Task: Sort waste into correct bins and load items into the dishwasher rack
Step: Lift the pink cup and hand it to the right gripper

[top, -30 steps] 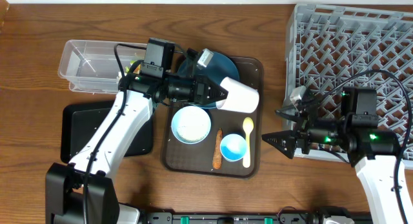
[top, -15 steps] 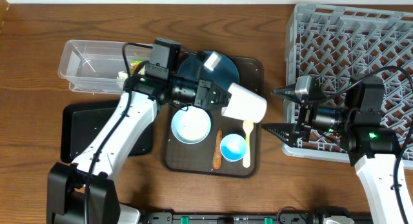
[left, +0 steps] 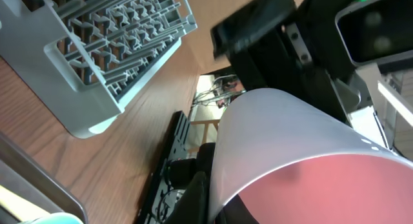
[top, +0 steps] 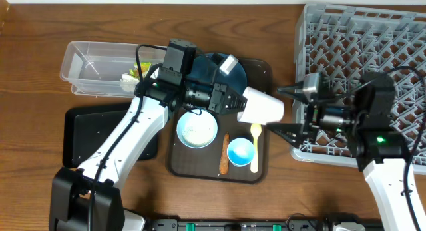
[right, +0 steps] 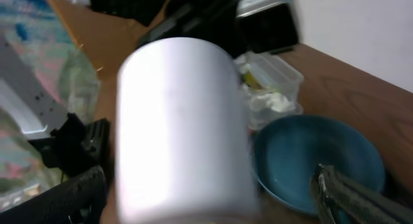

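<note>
Since the frame half a second earlier, the left arm had been stretched farther right. The small pinkish-white cup had been carried past the right edge of the dark brown serving tray, to just short of the dishwasher rack. The cup was held on its side, clamped at its open end by the left gripper. Its closed end was placed between the widely parted fingers of the right gripper; whether they touched it could not be told.

Everything was laid on a brown wood-grain table, and a pale wall was seen beyond it.

One rack was counted, at the far right, and one serving tray in the middle. Two bins were set at the left: a clear tub and, nearer, a black tray. On the serving tray were found one dark blue plate, one pale blue-white bowl, one small blue cup, one pale yellow spoon and one orange-brown stick. Crumpled white paper and a green-orange wrapper were seen in the tub's right end.
</note>
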Robot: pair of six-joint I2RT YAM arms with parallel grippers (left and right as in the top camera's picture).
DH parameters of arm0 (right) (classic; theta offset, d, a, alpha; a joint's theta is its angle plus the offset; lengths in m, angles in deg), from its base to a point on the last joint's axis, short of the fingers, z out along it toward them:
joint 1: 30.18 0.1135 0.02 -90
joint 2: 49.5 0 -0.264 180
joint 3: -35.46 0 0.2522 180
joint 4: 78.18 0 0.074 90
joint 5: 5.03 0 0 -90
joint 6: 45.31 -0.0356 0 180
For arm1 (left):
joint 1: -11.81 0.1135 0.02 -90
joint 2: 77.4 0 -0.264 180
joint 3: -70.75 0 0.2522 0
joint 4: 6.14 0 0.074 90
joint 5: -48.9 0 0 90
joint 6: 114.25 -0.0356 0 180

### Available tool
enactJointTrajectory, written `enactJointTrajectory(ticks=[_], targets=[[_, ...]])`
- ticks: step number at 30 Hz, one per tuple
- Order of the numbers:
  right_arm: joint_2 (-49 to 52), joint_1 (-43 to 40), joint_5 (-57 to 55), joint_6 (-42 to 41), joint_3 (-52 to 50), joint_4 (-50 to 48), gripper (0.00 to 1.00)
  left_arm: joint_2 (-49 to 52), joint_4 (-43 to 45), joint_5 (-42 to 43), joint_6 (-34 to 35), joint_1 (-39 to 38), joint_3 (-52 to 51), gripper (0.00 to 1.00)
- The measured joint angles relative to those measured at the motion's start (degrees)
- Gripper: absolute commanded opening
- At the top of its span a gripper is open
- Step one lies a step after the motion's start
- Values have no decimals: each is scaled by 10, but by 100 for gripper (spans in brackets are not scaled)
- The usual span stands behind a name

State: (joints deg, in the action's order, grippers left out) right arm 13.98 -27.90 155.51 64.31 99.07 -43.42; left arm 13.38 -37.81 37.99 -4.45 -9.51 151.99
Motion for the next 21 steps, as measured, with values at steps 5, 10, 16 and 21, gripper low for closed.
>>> enactJointTrajectory(ticks=[5,10,16,21], targets=[[0,26,-1,-5,0,-18,95,0,15,0,26,0,0,6],[0,31,-3,-10,0,-20,91,0,15,0,34,0,0,6],[0,32,-5,-12,0,-23,81,0,15,0,42,0,0,6],[0,32,-9,-12,0,-24,73,0,15,0,44,0,0,6]])
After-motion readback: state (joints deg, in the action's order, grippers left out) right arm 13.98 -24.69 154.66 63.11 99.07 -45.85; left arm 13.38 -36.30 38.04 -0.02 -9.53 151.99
